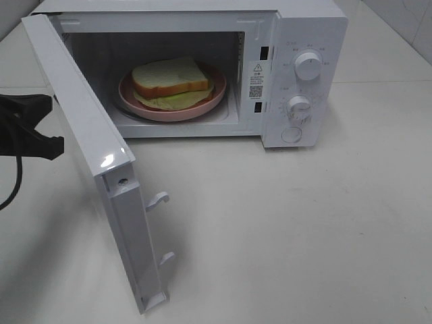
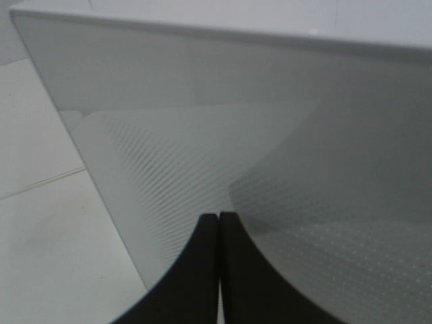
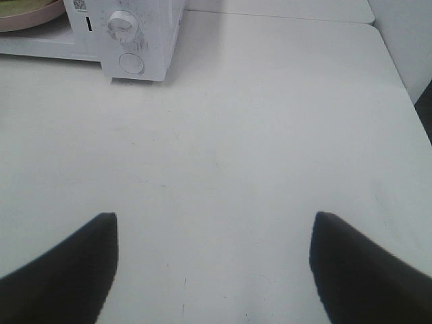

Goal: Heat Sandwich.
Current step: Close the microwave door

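The sandwich (image 1: pixel 170 77), pale bread over a greenish-yellow layer, lies on a round pink plate (image 1: pixel 212 102) inside the white microwave (image 1: pixel 307 27). The microwave door (image 1: pixel 88 128) stands swung open toward the front left. My left gripper (image 2: pixel 219 217) is shut with nothing in it, its black fingertips close against the outer face of the door (image 2: pixel 270 155); in the exterior high view the left arm (image 1: pixel 30 128) shows as a dark shape behind the door. My right gripper (image 3: pixel 214 223) is open over bare tabletop, away from the microwave (image 3: pixel 135 34), and does not show in the exterior high view.
The microwave has two knobs (image 1: pixel 308 66) and a round button on its right panel. Door latch hooks (image 1: pixel 157 199) stick out from the door's free edge. A white tabletop (image 1: pixel 304 229) stretches in front and to the right. A wall edge (image 3: pixel 405 40) borders the table.
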Controlling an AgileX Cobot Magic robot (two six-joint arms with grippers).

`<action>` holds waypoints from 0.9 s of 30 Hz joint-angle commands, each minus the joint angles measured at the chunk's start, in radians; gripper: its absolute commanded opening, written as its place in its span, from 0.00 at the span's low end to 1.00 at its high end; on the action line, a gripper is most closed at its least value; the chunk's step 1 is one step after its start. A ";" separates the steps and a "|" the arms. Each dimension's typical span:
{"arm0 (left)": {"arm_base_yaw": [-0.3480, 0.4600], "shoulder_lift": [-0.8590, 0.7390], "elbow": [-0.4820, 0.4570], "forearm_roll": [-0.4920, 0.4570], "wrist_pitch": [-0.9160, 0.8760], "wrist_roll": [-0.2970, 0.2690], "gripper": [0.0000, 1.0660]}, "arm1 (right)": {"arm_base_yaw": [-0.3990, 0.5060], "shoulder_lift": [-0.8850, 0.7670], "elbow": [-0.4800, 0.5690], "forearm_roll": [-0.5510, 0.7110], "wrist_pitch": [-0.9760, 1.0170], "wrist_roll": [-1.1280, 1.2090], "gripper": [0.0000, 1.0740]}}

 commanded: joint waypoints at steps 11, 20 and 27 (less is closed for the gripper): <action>-0.020 0.075 -0.090 0.000 -0.034 -0.079 0.00 | -0.007 -0.027 0.001 0.000 -0.006 0.010 0.71; -0.020 0.101 -0.125 0.012 -0.030 -0.112 0.00 | -0.007 -0.027 0.001 0.000 -0.006 0.010 0.71; -0.032 0.117 -0.132 0.009 -0.032 -0.146 0.00 | -0.007 -0.027 0.001 0.000 -0.006 0.010 0.71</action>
